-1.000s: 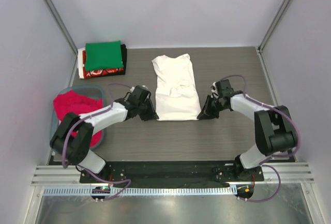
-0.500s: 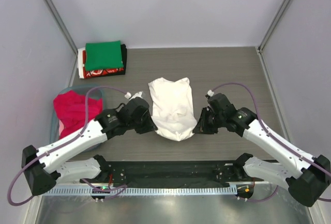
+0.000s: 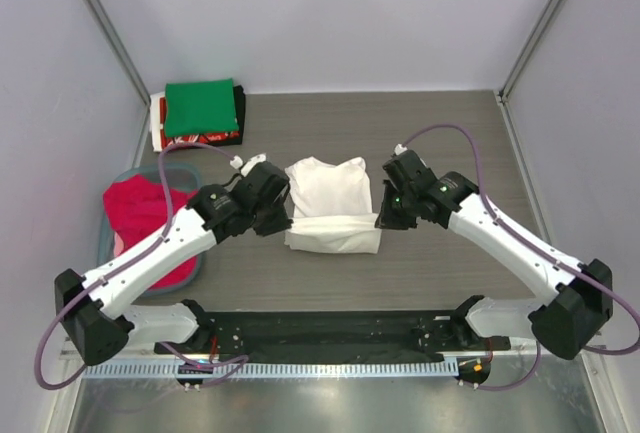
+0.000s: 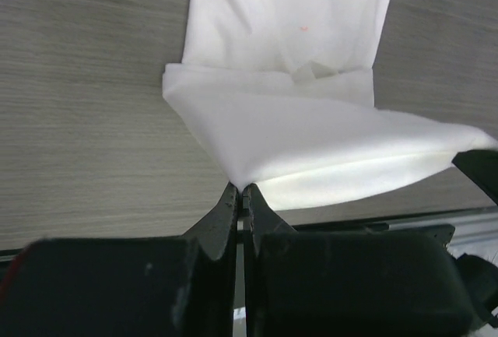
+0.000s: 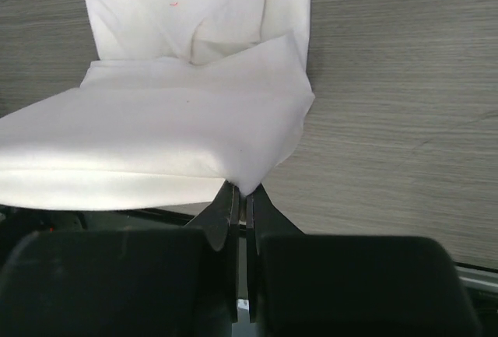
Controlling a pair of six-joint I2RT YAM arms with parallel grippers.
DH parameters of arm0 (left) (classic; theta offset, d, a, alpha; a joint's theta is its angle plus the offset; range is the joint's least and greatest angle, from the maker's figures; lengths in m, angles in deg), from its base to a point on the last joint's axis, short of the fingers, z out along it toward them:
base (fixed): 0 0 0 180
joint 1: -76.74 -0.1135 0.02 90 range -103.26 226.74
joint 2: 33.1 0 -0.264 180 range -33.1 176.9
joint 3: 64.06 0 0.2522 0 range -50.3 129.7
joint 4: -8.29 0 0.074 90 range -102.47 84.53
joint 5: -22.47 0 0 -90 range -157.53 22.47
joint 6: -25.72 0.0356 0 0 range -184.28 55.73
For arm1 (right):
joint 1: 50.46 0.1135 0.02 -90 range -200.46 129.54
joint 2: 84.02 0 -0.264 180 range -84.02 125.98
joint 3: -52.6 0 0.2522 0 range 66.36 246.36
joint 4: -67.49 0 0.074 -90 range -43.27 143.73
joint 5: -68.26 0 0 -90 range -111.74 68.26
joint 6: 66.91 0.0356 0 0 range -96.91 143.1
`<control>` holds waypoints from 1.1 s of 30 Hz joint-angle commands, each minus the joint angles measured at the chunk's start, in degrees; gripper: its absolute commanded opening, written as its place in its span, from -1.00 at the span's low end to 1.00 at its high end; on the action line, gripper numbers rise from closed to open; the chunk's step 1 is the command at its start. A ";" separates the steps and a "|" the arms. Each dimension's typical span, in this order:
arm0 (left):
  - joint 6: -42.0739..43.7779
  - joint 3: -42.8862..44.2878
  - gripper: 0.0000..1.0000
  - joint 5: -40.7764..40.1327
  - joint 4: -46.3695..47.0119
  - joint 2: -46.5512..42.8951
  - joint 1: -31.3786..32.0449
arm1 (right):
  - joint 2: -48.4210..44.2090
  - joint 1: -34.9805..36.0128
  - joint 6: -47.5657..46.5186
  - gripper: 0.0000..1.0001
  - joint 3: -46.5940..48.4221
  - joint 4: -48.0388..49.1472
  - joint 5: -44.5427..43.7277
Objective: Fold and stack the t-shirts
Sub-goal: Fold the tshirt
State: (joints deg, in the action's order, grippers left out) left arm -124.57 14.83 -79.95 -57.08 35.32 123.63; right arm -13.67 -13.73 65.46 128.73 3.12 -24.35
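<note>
The step in hand is the crosswise fold of the white t-shirt (image 3: 330,185), which lies at the middle of the table (image 3: 450,133) between the two arms. The left gripper (image 3: 286,223) has its jaws pinched tight on the hem corner at the 9 o'clock side, and the right gripper (image 3: 381,221) is clamped the same way on the corner at the 3 o'clock side. Both wrist views show a peak of white cloth caught between closed fingertips. The near part of the shirt is raised and doubled, forming a band that runs from 9 to 3 o'clock. The shirt's long axis runs from 6 to 12 o'clock, with what looks like the neck end pointing to 12 and its sides tucked in. The next move likely calls for both arms to carry the hem evenly toward 12 o'clock, lay it level with the far edge, and only then let go, since uneven travel would skew the fold. The stack of folded tees (image 3: 200,111) waits at about 10 o'clock, and a red tee (image 3: 140,211) sits in the tub (image 3: 104,221) at 9 o'clock.
</note>
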 commanded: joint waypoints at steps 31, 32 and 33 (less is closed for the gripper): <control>15.47 26.81 -0.99 17.61 3.63 34.66 -25.45 | 37.65 -16.43 -17.58 -0.97 35.53 1.92 4.02; 15.73 27.68 -1.00 17.79 3.63 35.19 -25.71 | 38.37 -16.51 -17.85 -0.98 36.76 1.92 4.28; 15.82 28.12 -1.00 17.79 3.54 35.63 -25.89 | 39.16 -16.60 -18.02 -0.98 37.38 1.92 4.46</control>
State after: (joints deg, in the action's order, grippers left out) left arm -110.99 39.77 -61.99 -53.30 70.27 99.28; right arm 24.03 -29.14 49.66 162.10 5.26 -19.10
